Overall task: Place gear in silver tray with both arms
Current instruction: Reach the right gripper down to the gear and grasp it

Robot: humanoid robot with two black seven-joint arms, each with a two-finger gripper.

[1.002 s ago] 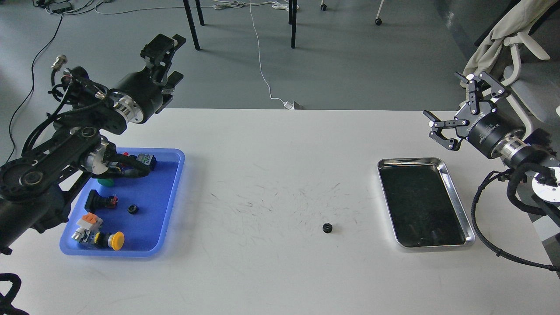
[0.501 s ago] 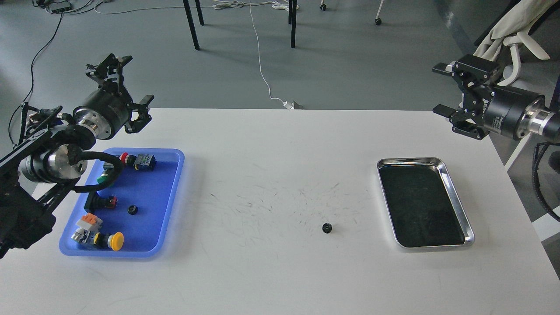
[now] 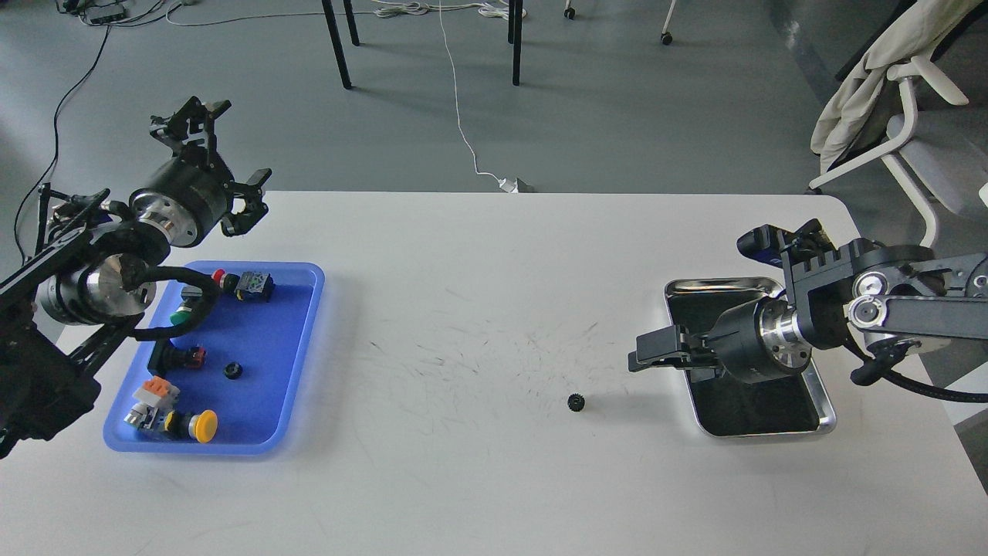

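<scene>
The right tool (image 3: pixel 644 357) is seen side-on, pointing left, held low just past the left rim of the silver tray (image 3: pixel 795 318). Its fingers overlap in this view, so whether they are spread or pressed together cannot be told; nothing is seen held in them. Behind it, the wrist w/ silver ring and the right arm (image 3: pixel 895 297) are laid across the silver tray's middle and far half, hiding part of the dark bottom.

The gear (image 3: pixel 576 401), small & black, is found on the bare worktop (image 3: pixel 478 479), left of the silver tray and well apart from its rim, slightly nearer than the right tool's tip and not touched by it.

The left tool (image 3: pixel 212 166) is held far left of the silver tray, above the worktop's far-left edge, w/ fingers spread wide and nothing between them. The left arm (image 3: pixel 85 270) is seen coming in beside the blue tray (image 3: pixel 297 371).

The blue tray sits at the opposite end of the worktop from the silver tray. In it are seen a yellow push-button (image 3: pixel 202 425), a 2nd small black gear (image 3: pixel 233 371), a green-capped part (image 3: pixel 182 315) & other small switch parts.
</scene>
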